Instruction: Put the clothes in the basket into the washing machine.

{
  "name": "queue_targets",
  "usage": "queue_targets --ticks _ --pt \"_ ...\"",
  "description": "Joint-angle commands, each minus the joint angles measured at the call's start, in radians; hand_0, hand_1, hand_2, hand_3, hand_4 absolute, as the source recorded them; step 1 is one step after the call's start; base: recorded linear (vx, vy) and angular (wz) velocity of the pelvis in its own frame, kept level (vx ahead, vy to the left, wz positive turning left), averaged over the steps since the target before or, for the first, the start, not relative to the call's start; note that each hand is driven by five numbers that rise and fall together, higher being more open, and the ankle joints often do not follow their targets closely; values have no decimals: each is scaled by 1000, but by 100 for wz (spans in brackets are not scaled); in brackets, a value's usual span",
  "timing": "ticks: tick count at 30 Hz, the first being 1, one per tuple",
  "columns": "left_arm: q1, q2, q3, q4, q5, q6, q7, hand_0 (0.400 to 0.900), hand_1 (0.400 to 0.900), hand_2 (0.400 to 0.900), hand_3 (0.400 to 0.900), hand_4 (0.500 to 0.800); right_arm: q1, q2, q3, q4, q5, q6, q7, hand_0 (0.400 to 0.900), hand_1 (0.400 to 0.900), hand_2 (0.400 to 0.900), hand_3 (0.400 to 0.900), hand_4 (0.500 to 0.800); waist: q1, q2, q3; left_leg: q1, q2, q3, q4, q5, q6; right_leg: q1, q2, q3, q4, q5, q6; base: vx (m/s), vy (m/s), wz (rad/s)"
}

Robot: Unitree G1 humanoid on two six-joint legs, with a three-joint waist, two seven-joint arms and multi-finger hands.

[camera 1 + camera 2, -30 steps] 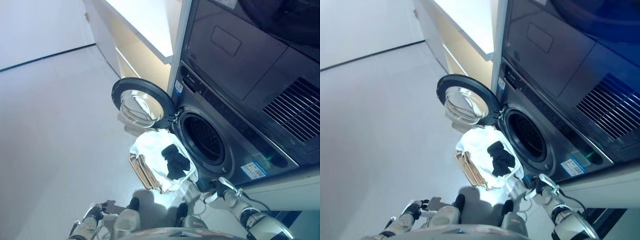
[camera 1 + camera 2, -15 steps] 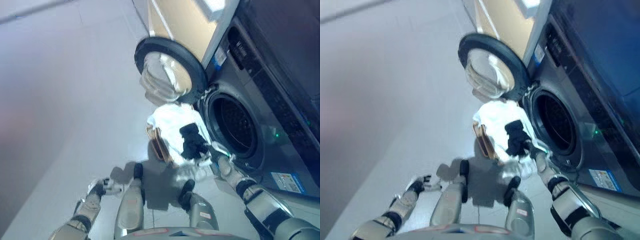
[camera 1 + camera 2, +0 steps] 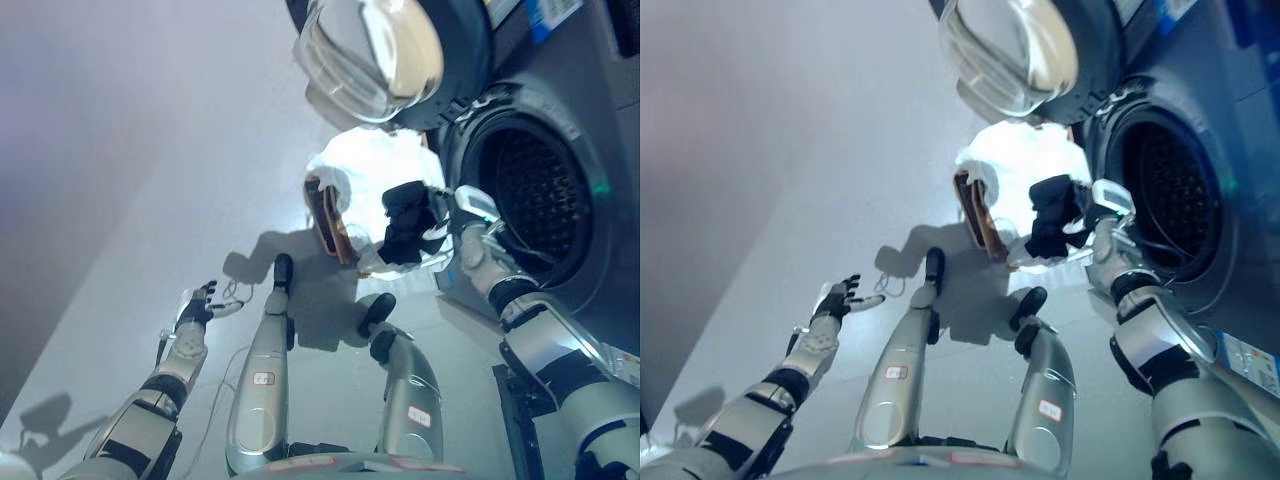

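Observation:
The basket (image 3: pixel 330 212), with a brown woven rim and a white liner (image 3: pixel 362 165), stands on the floor in front of the washing machine's open drum (image 3: pixel 535 195). A black garment (image 3: pixel 404 222) lies at the basket's right side, bunched up against my right hand (image 3: pixel 462 228). That hand reaches in from the right and its fingers are open at the cloth's edge. My left hand (image 3: pixel 838 300) hovers low on the left above the floor, fingers spread, holding nothing.
The machine's round glass door (image 3: pixel 385 45) is swung open to the left, above the basket. The dark grey front of the machine (image 3: pixel 1230 300) fills the right side. Pale floor (image 3: pixel 120 150) stretches to the left.
The whole picture has shifted down and closer, so the camera has moved. My right hand has reached down to the black garment. My left hand has lowered.

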Motion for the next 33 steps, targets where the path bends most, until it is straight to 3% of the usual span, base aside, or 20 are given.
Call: queue_targets --ticks 1,8,17,23,29,31,32,33 --pt "32 45 -28 -44 -53 -43 65 900 900 900 900 800 -40 -73 48 2 2 -3 -71 900 900 900 900 800 15 5 -18 -111 -37 -17 97 -46 -19 -56 -22 49 62 56 60 -20 -6 14" --pt "11 47 -40 -94 -97 -52 81 900 900 900 900 800 -108 -99 64 43 26 -4 -76 900 900 900 900 800 24 14 -15 -277 -53 -36 238 -90 -17 -214 -50 78 238 -13 41 -29 -2 11" --pt "-7 55 -48 -93 -109 -47 82 900 900 900 900 800 -130 -86 80 108 26 14 -55 900 900 900 900 800 27 18 -31 -419 -77 -48 367 -122 -16 -366 -67 114 380 -74 3 -35 4 7" --pt "-20 59 -40 -98 -125 -48 83 900 900 900 900 800 -158 -107 95 168 6 32 -29 900 900 900 900 800 31 32 -67 -556 -97 -42 477 -142 -8 -525 -68 167 459 -87 -24 -67 19 0" --pt "-43 60 -33 -97 -149 -50 96 900 900 900 900 800 -205 -151 113 199 -38 51 -41 900 900 900 900 800 36 36 -91 -658 -103 -33 534 -153 -5 -640 -81 209 500 -91 -30 -40 24 -5" --pt "-46 66 -40 -148 -158 -55 115 900 900 900 900 800 -240 -185 126 203 -40 54 -38 900 900 900 900 800 34 40 -99 -695 -111 -32 555 -158 -5 -683 -85 225 524 -96 -32 -35 21 8" --pt "-18 63 -37 -231 -152 -60 125 900 900 900 900 800 -241 -211 124 208 -36 52 -38 824 824 824 824 754 39 49 -101 -721 -119 -27 567 -160 -5 -712 -88 236 537 -100 -35 -29 16 11" --pt "-16 63 -37 -233 -151 -59 126 900 900 900 900 800 -240 -211 124 208 -36 52 -38 669 669 669 669 661 38 49 -103 -724 -119 -27 568 -160 -4 -716 -89 237 539 -100 -34 -20 23 8"
